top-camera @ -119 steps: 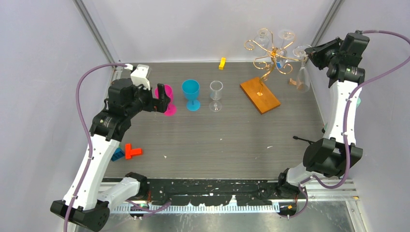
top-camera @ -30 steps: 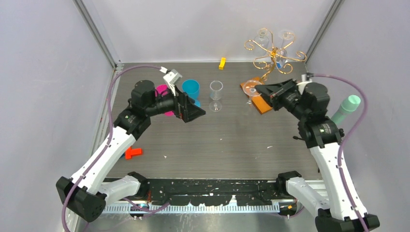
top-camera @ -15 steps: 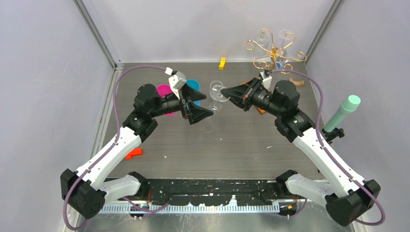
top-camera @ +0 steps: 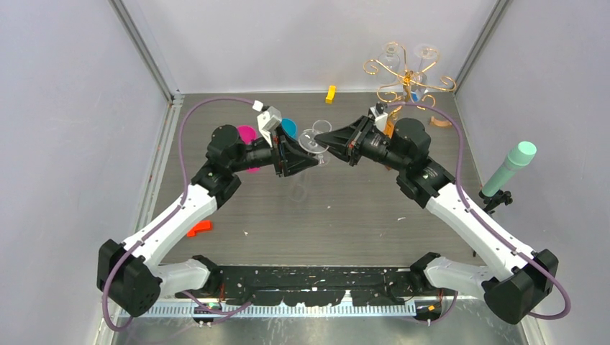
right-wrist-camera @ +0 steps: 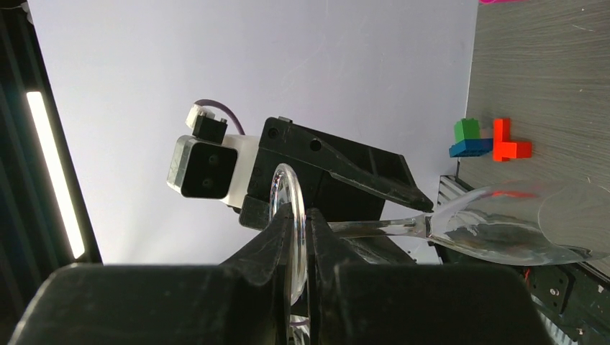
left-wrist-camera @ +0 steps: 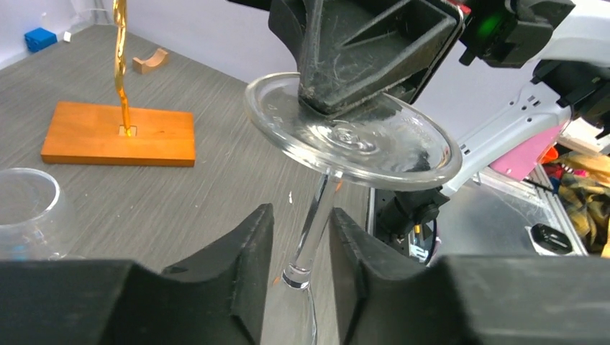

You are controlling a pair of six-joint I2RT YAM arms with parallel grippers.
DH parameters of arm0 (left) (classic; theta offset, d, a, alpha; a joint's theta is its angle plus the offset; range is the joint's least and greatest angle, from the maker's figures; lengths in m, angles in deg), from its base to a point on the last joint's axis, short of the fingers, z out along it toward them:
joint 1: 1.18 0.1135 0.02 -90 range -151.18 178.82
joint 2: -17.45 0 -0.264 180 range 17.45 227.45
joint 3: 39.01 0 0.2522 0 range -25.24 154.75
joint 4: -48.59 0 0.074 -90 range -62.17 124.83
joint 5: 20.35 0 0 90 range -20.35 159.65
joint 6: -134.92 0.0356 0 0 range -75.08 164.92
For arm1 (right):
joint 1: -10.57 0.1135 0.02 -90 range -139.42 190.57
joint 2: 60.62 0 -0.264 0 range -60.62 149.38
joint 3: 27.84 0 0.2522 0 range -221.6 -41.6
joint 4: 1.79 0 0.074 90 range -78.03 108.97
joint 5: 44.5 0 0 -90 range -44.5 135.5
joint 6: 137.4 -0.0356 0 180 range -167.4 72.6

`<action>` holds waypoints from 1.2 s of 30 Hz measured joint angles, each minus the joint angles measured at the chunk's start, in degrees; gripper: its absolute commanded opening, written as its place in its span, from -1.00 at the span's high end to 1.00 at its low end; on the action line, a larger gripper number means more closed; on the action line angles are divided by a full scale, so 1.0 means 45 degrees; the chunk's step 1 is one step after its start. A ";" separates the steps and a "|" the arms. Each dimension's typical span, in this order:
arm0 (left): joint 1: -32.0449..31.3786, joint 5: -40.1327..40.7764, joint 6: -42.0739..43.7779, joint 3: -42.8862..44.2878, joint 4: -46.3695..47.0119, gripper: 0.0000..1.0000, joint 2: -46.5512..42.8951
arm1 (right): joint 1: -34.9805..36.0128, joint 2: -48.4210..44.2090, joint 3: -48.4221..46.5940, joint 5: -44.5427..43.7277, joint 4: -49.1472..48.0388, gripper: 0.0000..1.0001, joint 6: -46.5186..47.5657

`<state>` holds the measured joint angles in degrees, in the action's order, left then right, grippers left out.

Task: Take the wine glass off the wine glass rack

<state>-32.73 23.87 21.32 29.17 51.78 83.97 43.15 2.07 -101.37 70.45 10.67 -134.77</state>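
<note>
A clear wine glass (top-camera: 311, 139) hangs in the air over the middle of the table, away from the gold wire wine glass rack (top-camera: 406, 75) at the back right. My right gripper (top-camera: 321, 138) is shut on the rim of its round foot (right-wrist-camera: 284, 194), and the bowl (right-wrist-camera: 518, 226) hangs straight down. My left gripper (left-wrist-camera: 302, 244) straddles the thin stem (left-wrist-camera: 316, 223). Its jaws are narrow, with a slim gap still showing on one side of the stem. The rack's orange-brown base (left-wrist-camera: 119, 133) lies on the table behind.
A pink cup (top-camera: 246, 134), a blue cup (top-camera: 289, 126) and a clear goblet (left-wrist-camera: 25, 212) stand behind the left gripper. There is a yellow block (top-camera: 330, 93) at the back, a red block (top-camera: 198, 227) near left, and a mint cylinder (top-camera: 512, 167) at the right edge. Other glasses hang on the rack.
The right arm carried the glass from the rack side leftward to mid-table. The left gripper moved in to meet it, and its jaws narrowed from wide open to close around the stem.
</note>
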 measured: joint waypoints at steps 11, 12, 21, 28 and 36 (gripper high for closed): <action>-0.0044 -0.0559 0.0277 0.0000 0.0403 1.00 0.0165 | -0.0039 0.0272 -0.0243 0.0034 -0.0034 -0.01 -0.0418; -0.0058 -0.0437 0.0189 0.0000 0.0369 1.00 0.0165 | -0.0024 0.0267 -0.0243 0.0029 -0.0078 -0.22 -0.0262; -0.0068 0.2055 0.0112 0.0000 -0.0597 1.00 -0.0593 | 0.0044 -0.0996 0.0058 -0.1443 0.0719 -0.60 0.1321; -0.0068 0.6130 -0.0393 0.0272 -0.1365 1.00 -0.1836 | 0.0189 -0.2463 0.1559 -0.2210 0.0491 -0.60 0.2064; -0.0068 1.0273 -0.3147 0.1214 -0.2137 1.00 -0.2482 | 0.1710 -0.1535 0.2691 -0.2531 -0.0306 -0.41 0.2438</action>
<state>-33.04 70.10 7.16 34.63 42.16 72.80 50.85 -4.83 -89.26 59.06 9.29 -123.80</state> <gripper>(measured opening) 0.088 0.757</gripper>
